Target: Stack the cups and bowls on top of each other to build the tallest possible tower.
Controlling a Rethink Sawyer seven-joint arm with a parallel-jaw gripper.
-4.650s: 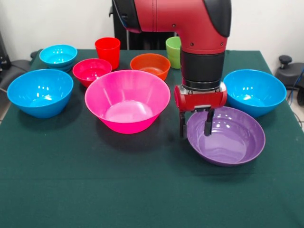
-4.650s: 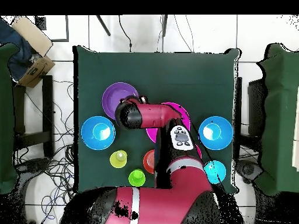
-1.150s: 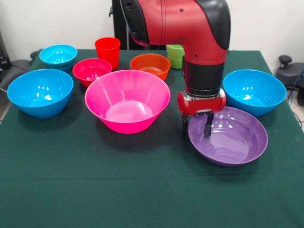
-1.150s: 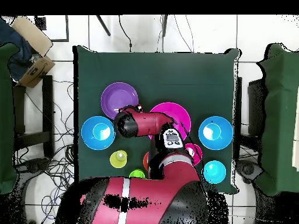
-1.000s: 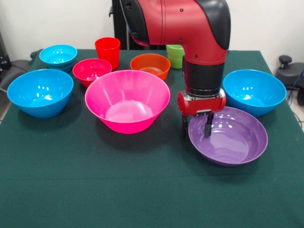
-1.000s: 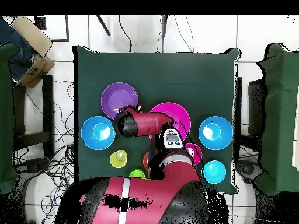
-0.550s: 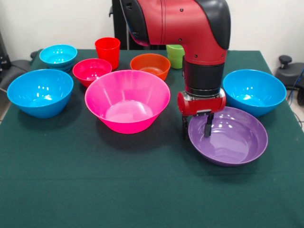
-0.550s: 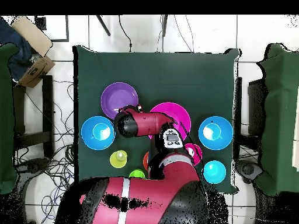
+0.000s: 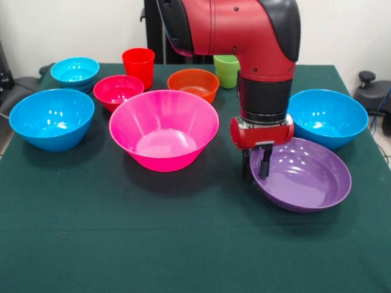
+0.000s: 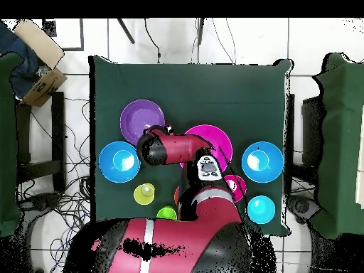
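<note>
The tool (image 9: 256, 167) has clamped onto the near-left rim of the purple bowl (image 9: 305, 177), one finger inside and one outside; half a second ago those fingers stood wider apart across the same rim. The bowl has shifted a little to the right in the front view and still sits flat on the green counter (image 9: 122, 232). From overhead it has slid a little to the left on the cloth. The big pink bowl (image 9: 164, 128), the orange bowl (image 9: 193, 83) and the red cup (image 9: 138, 66) have not moved.
</note>
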